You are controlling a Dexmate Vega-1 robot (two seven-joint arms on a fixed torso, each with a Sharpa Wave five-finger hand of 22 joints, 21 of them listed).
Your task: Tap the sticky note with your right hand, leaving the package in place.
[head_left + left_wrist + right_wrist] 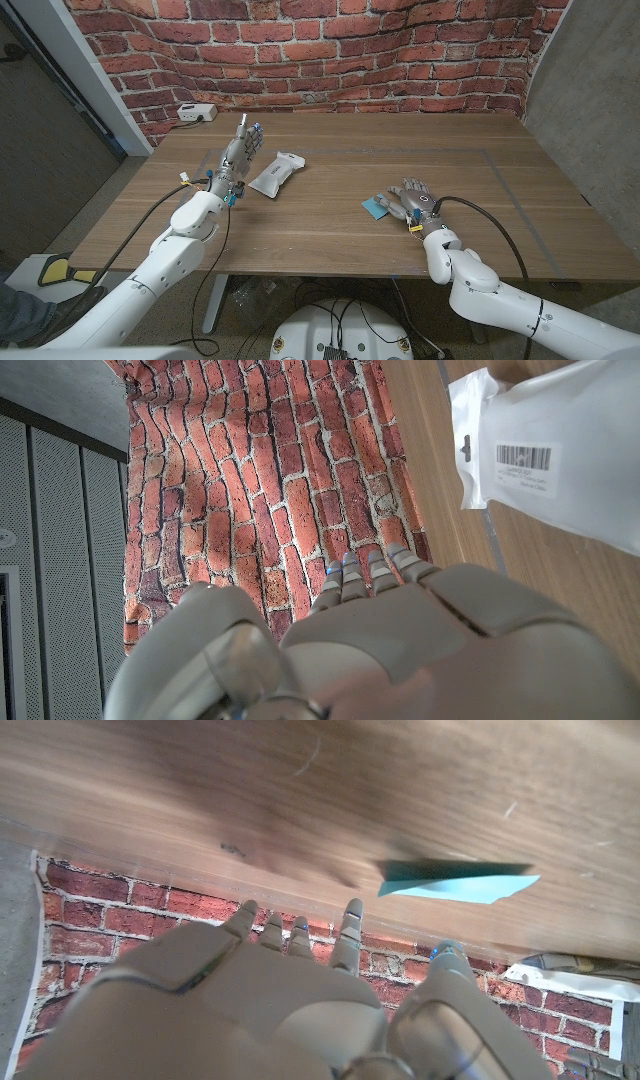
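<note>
A light blue sticky note [375, 208] [455, 881] lies on the wooden table [330, 245] right of centre. My right hand [413, 203] [270, 1005] is at the note's right edge, fingers apart and reaching toward it, holding nothing; I cannot tell whether it touches the note. A white package [275, 172] [550, 450] [570, 976] with a barcode label lies left of centre. Just left of the package, my left hand [237, 160] [370, 650] stands with its fingers stretched toward the far wall, holding nothing.
A white box with a cable [195, 113] sits at the table's back left corner. A brick wall [330, 50] runs behind the table. A grey wall [590, 100] stands to the right.
</note>
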